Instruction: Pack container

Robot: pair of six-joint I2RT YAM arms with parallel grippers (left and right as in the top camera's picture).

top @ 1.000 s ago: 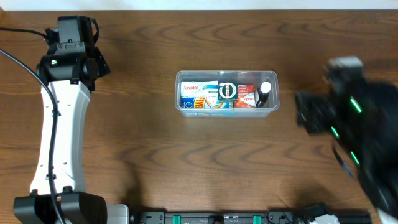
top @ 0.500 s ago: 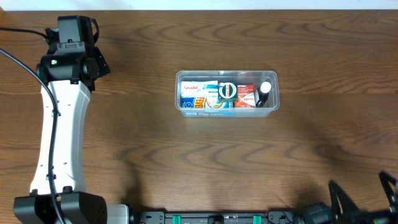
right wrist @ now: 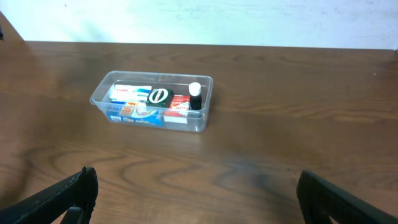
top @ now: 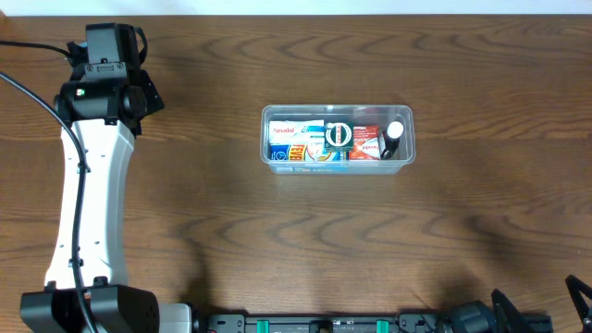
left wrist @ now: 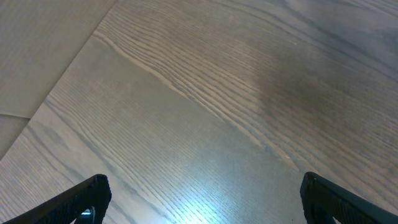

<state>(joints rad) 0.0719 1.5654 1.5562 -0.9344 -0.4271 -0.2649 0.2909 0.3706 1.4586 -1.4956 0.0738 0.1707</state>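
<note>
The container point(top: 338, 111) is a clear plastic tub at the table's middle, a little toward the back. It holds small blue, white and red boxes, a round black-and-white item point(top: 339, 135) and a small black bottle with a white cap point(top: 393, 137). It also shows in the right wrist view point(right wrist: 155, 76), far ahead. My right gripper point(right wrist: 199, 205) is open and empty, high above the table's front right point(top: 541, 314). My left gripper point(left wrist: 202, 208) is open and empty over bare wood at the far left.
The left arm point(top: 88, 176) stretches along the table's left side from front to back. The table's back edge meets a pale wall point(right wrist: 217, 18). In the left wrist view, the table's edge and a pale floor point(left wrist: 37, 50) show at upper left.
My right arm has drawn back from the right of the container to the table's front right corner. The left arm and the container have not moved.
</note>
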